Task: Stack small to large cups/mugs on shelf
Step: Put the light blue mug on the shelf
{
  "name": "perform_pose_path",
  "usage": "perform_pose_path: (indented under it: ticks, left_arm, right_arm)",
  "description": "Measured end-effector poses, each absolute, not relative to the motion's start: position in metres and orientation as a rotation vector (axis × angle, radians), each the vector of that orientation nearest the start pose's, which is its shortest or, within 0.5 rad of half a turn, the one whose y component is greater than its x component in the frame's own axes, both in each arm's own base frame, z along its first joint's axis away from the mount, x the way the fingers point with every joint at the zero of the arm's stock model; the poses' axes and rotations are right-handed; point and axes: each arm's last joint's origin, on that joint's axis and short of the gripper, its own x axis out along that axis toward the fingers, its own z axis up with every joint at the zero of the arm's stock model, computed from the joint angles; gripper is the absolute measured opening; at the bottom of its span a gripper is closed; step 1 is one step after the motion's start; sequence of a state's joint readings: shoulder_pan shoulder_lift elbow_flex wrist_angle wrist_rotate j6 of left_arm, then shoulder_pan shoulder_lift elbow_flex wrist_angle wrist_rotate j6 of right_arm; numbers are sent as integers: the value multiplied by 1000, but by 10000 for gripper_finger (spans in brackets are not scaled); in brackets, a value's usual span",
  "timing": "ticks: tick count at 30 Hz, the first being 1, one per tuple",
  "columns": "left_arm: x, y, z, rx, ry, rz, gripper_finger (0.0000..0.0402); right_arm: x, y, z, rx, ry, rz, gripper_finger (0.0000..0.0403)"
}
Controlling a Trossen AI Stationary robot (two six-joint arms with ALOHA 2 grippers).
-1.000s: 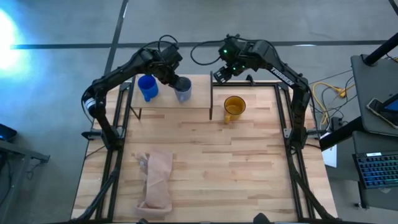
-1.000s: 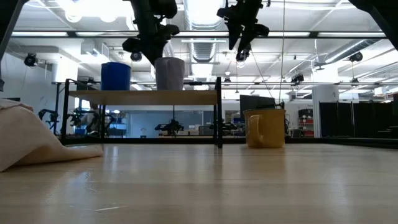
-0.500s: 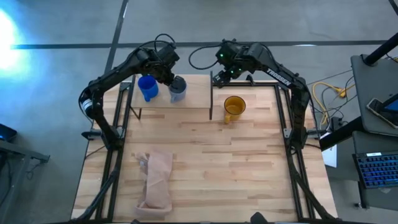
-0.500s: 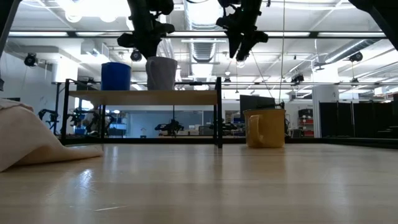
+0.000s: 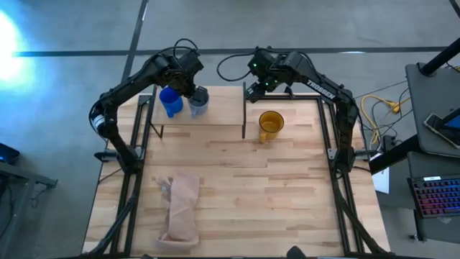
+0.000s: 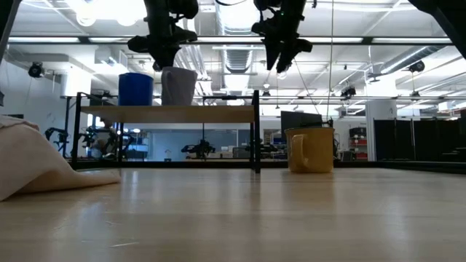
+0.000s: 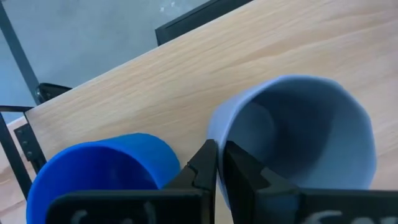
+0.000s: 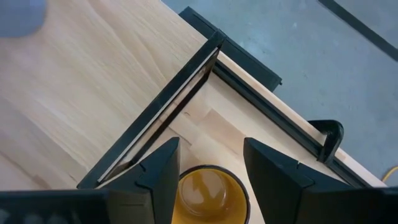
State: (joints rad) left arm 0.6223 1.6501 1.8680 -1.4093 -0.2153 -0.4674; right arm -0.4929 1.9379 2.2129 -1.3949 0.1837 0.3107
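The grey-blue mug point(image 5: 198, 101) is upright on the shelf point(image 5: 219, 115), right beside the small bright blue mug point(image 5: 170, 101), which stands on its base on the board. My left gripper point(image 5: 189, 89) is shut on the grey-blue mug's rim. Both mugs also show in the left wrist view: the grey-blue mug point(image 7: 292, 137) and the blue mug point(image 7: 99, 171). The amber-yellow mug point(image 5: 270, 124) stands on the tabletop, right of the shelf. My right gripper point(image 5: 256, 85) hangs open and empty above the shelf's far right corner, with the yellow mug point(image 8: 211, 193) below it. My left gripper pinches the grey-blue mug's rim point(image 7: 214, 127) on the side facing the blue mug, one finger inside the mug and one outside. The fingers come from above, pointing down. The mug point(image 6: 177, 86) is nearly upright, its base at the shelf board; whether it touches the board I cannot tell.
A beige cloth point(image 5: 181, 208) lies crumpled on the planked tabletop near the front left. The shelf's black frame post point(image 6: 255, 131) stands between the shelf and the yellow mug point(image 6: 312, 149). The tabletop's middle and right front are bare wood.
My left gripper has gone toward the table's left edge along the shelf, carrying the grey-blue mug with it. The mug has stayed upright and now stands close beside the blue mug, which has not moved.
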Motion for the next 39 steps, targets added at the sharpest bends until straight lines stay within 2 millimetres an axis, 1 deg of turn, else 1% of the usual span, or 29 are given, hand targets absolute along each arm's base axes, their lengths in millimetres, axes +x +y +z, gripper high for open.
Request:
perform_pose_path:
  ticks: [8,24,27,32,35,39]
  left_arm:
    - [241,182,386,-639,1030,1019,2]
    - [238,180,383,-662,1063,1032,4]
    - [238,180,382,-661,1069,1033,19]
    - [238,180,383,-658,1062,1036,60]
    - [235,178,386,-652,1049,1041,80]
    - [229,174,394,-649,1018,1042,97]
  right_arm:
    - [332,-177,388,434,1032,-757,171]
    - [333,-175,388,431,1032,-753,171]
    - [333,-174,388,430,1033,-751,171]
    - [333,-174,388,432,1032,-752,171]
    - [333,-174,388,432,1032,-752,171]
    - [333,-174,388,432,1030,-752,171]
